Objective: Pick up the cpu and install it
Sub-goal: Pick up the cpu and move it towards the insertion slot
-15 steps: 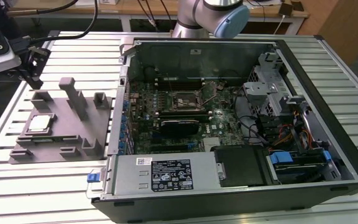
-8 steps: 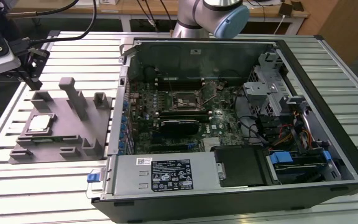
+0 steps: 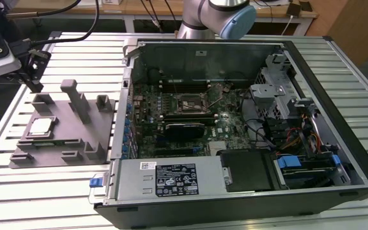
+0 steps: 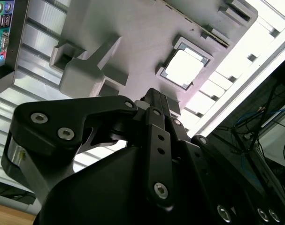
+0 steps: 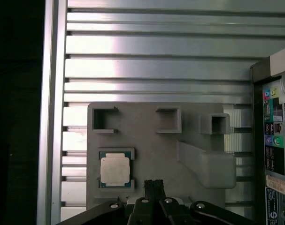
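Silver slats make up the table (image 3: 43, 206), and a big open computer case (image 3: 203, 60) lies on it toward the exterior view's right. Beside the case, toward the exterior view's left, sits a grey tray (image 3: 69, 143) with tall posts and small pockets. The cpu (image 3: 41, 125) lies flat in one square pocket of this tray, shiny side up. The claw (image 3: 36, 82) hangs in the air above the far side of the tray, higher than the posts, and touches nothing. Its two black fingers are pressed together at the tips, and there is nothing between them. The cpu is lower than the claw and a bit nearer the camera, so the two are near but apart. In the first wrist view the cpu (image 5: 115, 169) sits in its pocket just to one side of the claw (image 5: 154, 185), not right under the tips. In the second wrist view the cpu (image 4: 184, 68) shines bright a little way past the claw (image 4: 154, 96). Inside the case, the socket (image 3: 190, 103) on the green board is well apart from the cpu. The arm (image 3: 212, 14) rises behind the case.
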Controlling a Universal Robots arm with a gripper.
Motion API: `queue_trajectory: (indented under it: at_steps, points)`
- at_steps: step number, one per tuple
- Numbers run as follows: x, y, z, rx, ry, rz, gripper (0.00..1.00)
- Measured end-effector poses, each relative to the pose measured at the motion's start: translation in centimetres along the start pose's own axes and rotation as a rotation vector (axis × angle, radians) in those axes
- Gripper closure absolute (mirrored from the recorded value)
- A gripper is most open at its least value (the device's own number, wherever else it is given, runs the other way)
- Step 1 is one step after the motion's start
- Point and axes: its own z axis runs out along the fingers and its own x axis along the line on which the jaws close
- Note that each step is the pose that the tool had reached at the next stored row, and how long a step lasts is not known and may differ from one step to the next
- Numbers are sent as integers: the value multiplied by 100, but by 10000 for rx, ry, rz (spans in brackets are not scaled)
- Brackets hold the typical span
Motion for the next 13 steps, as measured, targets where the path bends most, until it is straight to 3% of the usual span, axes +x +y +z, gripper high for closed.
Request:
queue_trajectory:
  at_steps: [13]
  points:
    - [93, -12, 64, 0, 0, 1, 89]
